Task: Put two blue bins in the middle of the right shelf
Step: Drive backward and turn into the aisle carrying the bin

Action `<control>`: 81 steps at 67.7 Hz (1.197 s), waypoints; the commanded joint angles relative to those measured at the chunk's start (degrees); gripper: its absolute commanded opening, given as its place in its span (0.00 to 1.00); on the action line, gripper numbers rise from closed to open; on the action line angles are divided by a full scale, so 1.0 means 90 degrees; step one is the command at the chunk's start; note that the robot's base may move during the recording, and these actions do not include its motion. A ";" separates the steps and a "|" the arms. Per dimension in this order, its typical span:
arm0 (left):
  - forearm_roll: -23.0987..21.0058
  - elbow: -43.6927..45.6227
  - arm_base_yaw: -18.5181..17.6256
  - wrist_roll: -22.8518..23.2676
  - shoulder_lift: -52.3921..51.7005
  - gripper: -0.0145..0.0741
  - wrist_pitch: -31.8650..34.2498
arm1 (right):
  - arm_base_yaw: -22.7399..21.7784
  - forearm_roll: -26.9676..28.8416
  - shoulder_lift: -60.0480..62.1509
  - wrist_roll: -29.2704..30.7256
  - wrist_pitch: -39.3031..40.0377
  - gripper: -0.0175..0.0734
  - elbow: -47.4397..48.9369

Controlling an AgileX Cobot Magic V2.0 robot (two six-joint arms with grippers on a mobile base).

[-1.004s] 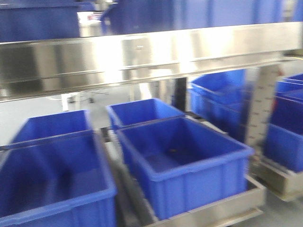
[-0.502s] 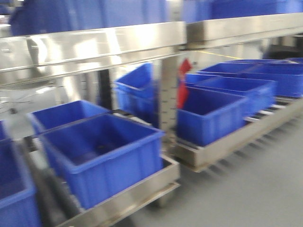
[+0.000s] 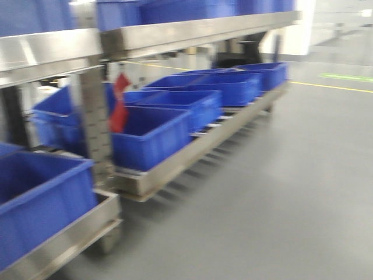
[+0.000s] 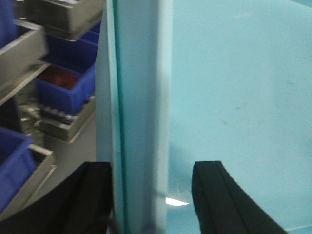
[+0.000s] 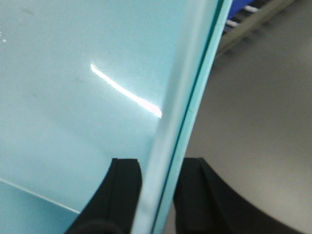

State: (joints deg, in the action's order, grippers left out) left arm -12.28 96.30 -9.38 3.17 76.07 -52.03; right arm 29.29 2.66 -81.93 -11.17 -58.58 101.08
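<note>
Blue bins (image 3: 154, 137) stand in a row on the low steel tier (image 3: 175, 166) of a rack running away to the right, one behind the next, the far ones (image 3: 233, 87) near the rack's end. A further blue bin (image 3: 41, 198) sits on the nearest rack section at lower left, partly cut off by the frame edge. More blue bins rest on the upper shelf (image 3: 192, 32). A red tag (image 3: 119, 111) hangs just beside the steel upright (image 3: 96, 128). Grey floor (image 3: 280, 192) lies open to the right, with a yellow line (image 3: 326, 86) across it in the distance. The front view is blurred; fine detail cannot be read.

The left gripper (image 4: 152, 170) holds a bin by its rim: its black fingers (image 4: 97, 195) stand wide apart over the edge of the pale teal bin (image 4: 234, 97). The right gripper (image 5: 160, 168) shows a narrower gap, with the same bin's edge (image 5: 185, 97) running through it; whether the fingers touch that edge cannot be told.
</note>
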 commanded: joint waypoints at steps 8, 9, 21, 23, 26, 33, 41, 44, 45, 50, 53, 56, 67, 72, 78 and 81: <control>-0.0277 0.0106 -0.0013 -0.0170 -0.0099 0.04 0.0472 | 0.0004 0.0113 0.0106 0.0222 0.0468 0.02 0.0108; -0.0277 0.0106 -0.0013 -0.0170 -0.0099 0.04 0.0472 | 0.0004 0.0113 0.0106 0.0222 0.0468 0.02 0.0108; -0.0277 0.0106 -0.0013 -0.0170 -0.0099 0.04 0.0472 | 0.0004 0.0113 0.0106 0.0222 0.0468 0.02 0.0108; -0.0277 0.0106 -0.0013 -0.0170 -0.0099 0.04 0.0472 | 0.0004 0.0113 0.0106 0.0222 0.0468 0.02 0.0108; -0.0277 0.0106 -0.0013 -0.0170 -0.0099 0.04 0.0472 | 0.0004 0.0113 0.0106 0.0222 0.0468 0.02 0.0108; -0.0277 0.0106 -0.0013 -0.0170 -0.0099 0.04 0.0472 | 0.0004 0.0113 0.0106 0.0222 0.0468 0.02 0.0108; -0.0277 0.0106 -0.0013 -0.0170 -0.0099 0.04 0.0472 | 0.0004 0.0113 0.0106 0.0222 0.0468 0.02 0.0108; -0.0277 0.0106 -0.0013 -0.0170 -0.0099 0.04 0.0472 | 0.0004 0.0113 0.0106 0.0222 0.0468 0.02 0.0108; -0.0277 0.0106 -0.0013 -0.0170 -0.0099 0.04 0.0472 | 0.0004 0.0113 0.0106 0.0222 0.0468 0.02 0.0108; -0.0277 0.0106 -0.0013 -0.0170 -0.0099 0.04 0.0472 | 0.0004 0.0113 0.0106 0.0222 0.0468 0.02 0.0108; -0.0277 0.0106 -0.0013 -0.0170 -0.0099 0.04 0.0472 | 0.0004 0.0113 0.0106 0.0222 0.0468 0.02 0.0108; -0.0277 0.0106 -0.0013 -0.0170 -0.0099 0.04 0.0472 | 0.0004 0.0113 0.0106 0.0222 0.0468 0.02 0.0108; -0.0277 0.0106 -0.0013 -0.0170 -0.0099 0.04 0.0472 | 0.0004 0.0113 0.0106 0.0222 0.0468 0.02 0.0108; -0.0277 0.0106 -0.0013 -0.0170 -0.0099 0.04 0.0472 | 0.0004 0.0113 0.0106 0.0222 0.0468 0.02 0.0108; -0.0277 0.0106 -0.0013 -0.0170 -0.0099 0.04 0.0472 | 0.0004 0.0113 0.0106 0.0222 0.0468 0.02 0.0108; -0.0277 0.0106 -0.0013 -0.0170 -0.0099 0.04 0.0472 | 0.0004 0.0113 0.0106 0.0222 0.0468 0.02 0.0108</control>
State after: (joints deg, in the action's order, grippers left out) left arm -12.39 96.30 -9.38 3.17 76.07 -51.93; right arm 29.29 2.63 -81.93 -11.17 -58.69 101.08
